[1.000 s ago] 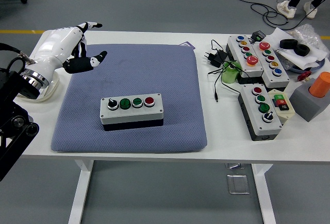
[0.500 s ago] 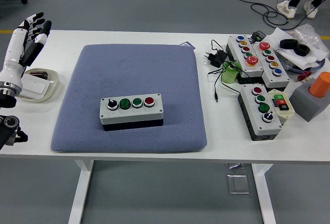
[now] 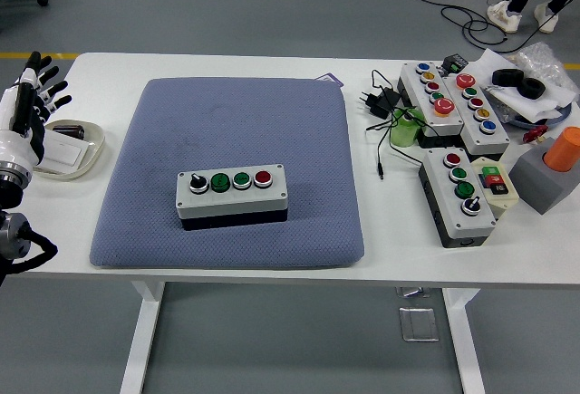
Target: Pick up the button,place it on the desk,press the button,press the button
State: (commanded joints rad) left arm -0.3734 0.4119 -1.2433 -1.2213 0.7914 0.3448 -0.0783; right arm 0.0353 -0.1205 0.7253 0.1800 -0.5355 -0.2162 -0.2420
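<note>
I see a matt, dimpled cloth pad [image 3: 236, 163] under a smooth plastic button box [image 3: 232, 195] with 3 glossy caps, on a smooth white table [image 3: 381, 240].

Bright, even overhead light; no hard shadows, only a soft dark band under the button box [image 3: 232, 197] on the blue mat [image 3: 236, 131]; white table [image 3: 381, 222] near blown out toward 3 o'clock; focus sharp at centre; slight softness at 9 o'clock edge; mild wide-angle bowing.
</note>
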